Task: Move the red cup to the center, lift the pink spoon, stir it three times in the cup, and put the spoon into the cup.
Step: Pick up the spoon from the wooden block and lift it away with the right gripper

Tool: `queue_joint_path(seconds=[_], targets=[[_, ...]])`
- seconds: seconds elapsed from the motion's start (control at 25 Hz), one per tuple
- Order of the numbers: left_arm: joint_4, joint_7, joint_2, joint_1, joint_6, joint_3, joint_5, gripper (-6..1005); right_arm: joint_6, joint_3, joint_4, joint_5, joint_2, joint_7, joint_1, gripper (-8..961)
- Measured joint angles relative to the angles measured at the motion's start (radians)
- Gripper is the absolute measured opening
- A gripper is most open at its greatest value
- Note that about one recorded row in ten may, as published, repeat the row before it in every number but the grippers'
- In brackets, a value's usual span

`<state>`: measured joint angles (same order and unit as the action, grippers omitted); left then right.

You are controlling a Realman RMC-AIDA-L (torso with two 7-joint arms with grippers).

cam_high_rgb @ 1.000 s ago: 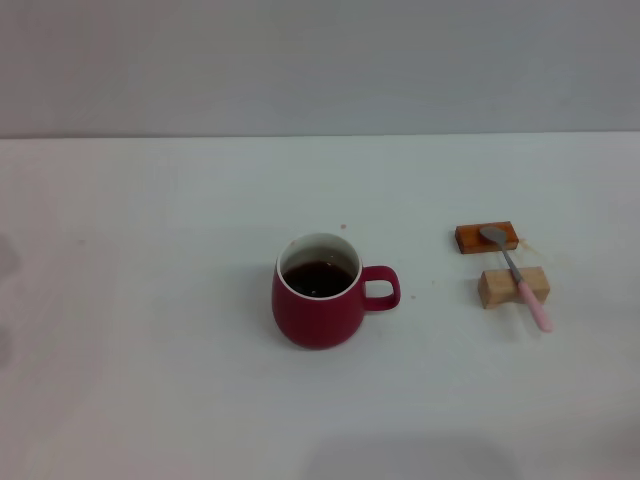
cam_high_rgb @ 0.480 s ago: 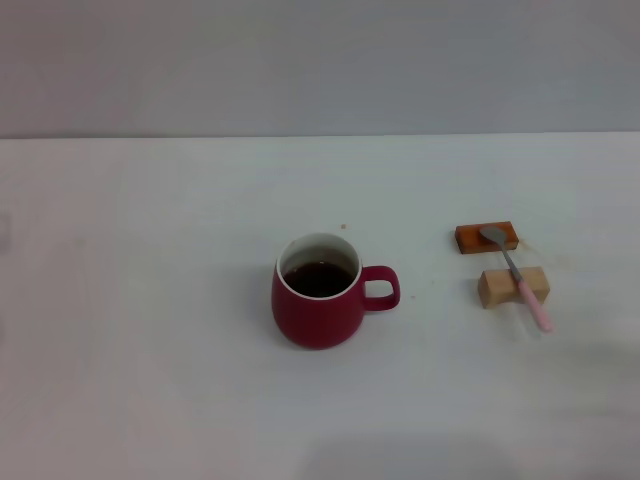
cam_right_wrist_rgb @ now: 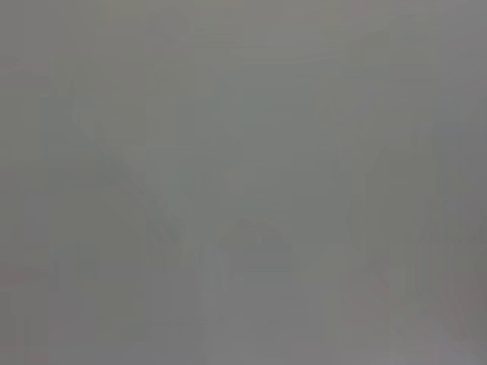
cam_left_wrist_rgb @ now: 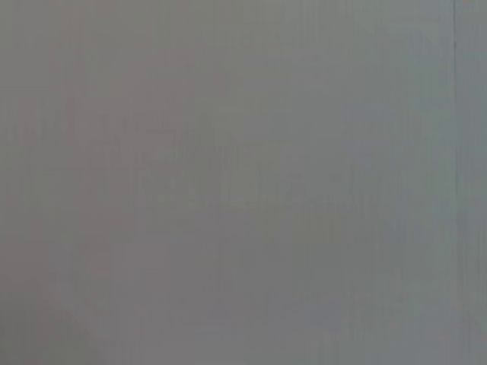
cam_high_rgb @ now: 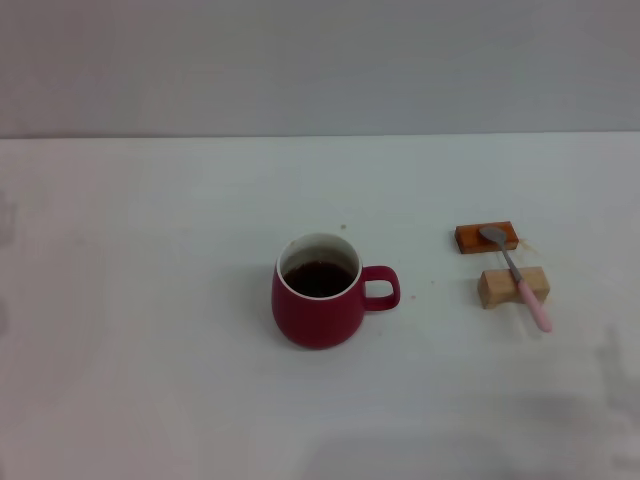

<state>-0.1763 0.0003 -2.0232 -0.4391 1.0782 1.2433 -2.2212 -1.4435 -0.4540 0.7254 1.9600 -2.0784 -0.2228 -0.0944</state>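
Observation:
The red cup [cam_high_rgb: 318, 300] stands upright near the middle of the white table in the head view, handle [cam_high_rgb: 381, 287] pointing right, dark liquid inside. The pink spoon [cam_high_rgb: 515, 275] lies to its right. Its grey bowl rests on an orange-brown block [cam_high_rgb: 487, 238] and its neck on a pale wooden block [cam_high_rgb: 512, 287], with the pink handle sticking out toward the front. Neither gripper shows in any view. Both wrist views show only plain grey.
The white table [cam_high_rgb: 150, 250] meets a grey wall at the back. Faint shadows lie at the table's far left edge and at its front right corner. A tiny dark speck sits just behind the cup.
The cup, spoon and blocks have not moved. A faint shadow has grown at the front right of the table, and the shadow at the left edge has shifted slightly.

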Motion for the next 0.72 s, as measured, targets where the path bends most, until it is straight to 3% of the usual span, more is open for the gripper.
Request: queue_joint_path(seconds=[0.28, 0.72], targets=[[0.005, 0.001, 0.001, -0.001, 0.0, 0.002, 0.0, 743, 0.06, 0.073, 0.029, -0.066, 0.005, -0.082, 0.01, 779], [0.006, 0.001, 0.002, -0.001, 0.0, 0.002, 0.001, 743, 0.216, 0.106, 0.032, -0.067, 0.013, -0.089, 0.054, 780]])
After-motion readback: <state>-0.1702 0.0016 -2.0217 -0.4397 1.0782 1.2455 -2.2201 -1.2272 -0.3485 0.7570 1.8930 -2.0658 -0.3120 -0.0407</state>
